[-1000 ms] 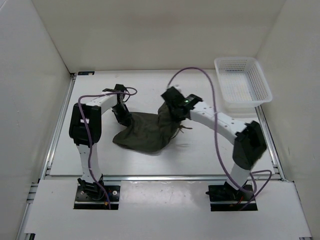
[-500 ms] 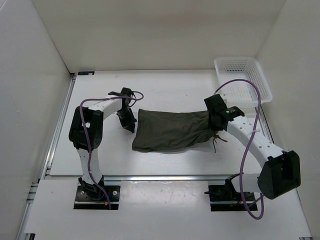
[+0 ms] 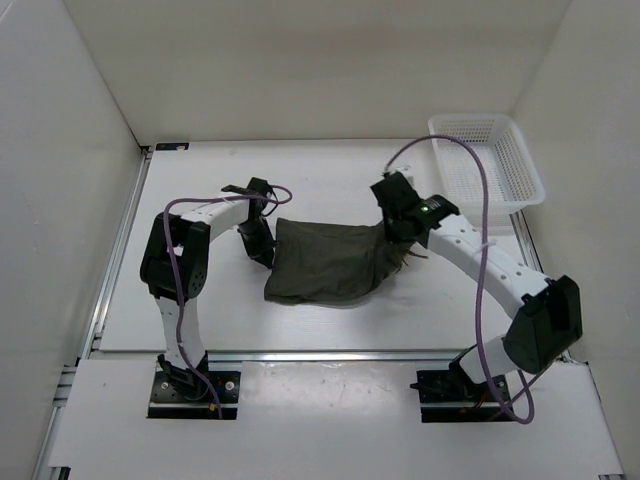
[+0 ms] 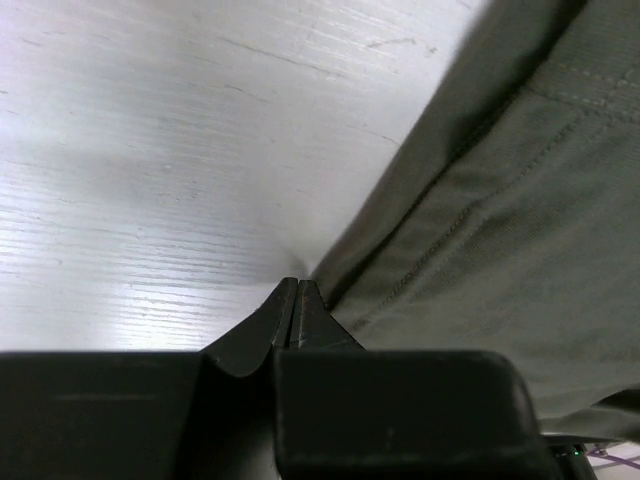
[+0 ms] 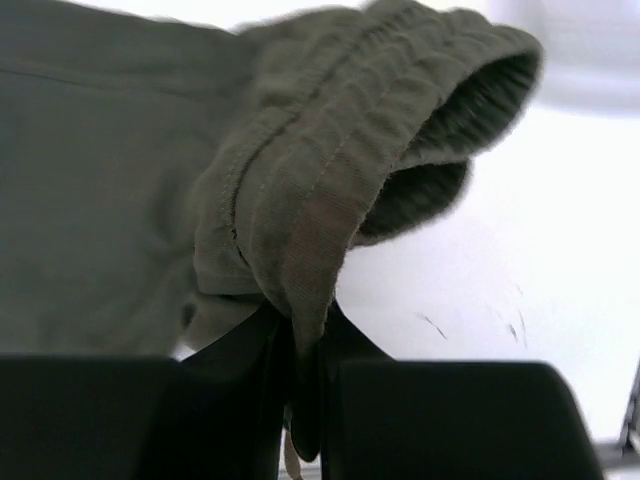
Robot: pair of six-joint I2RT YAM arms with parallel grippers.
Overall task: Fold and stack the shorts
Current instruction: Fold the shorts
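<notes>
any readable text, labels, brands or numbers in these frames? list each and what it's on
None: no word, label, brand, number or sign can be read in any view.
Nothing printed shows on the shorts, the basket or the table.

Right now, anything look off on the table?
Nothing spilled or damaged. The shorts are askew, not flat: the gathered waistband is bunched and pinched in the right end effector, the cloth below it pulls up in a curve, and the drawstring dangles loose beside that grip.
</notes>
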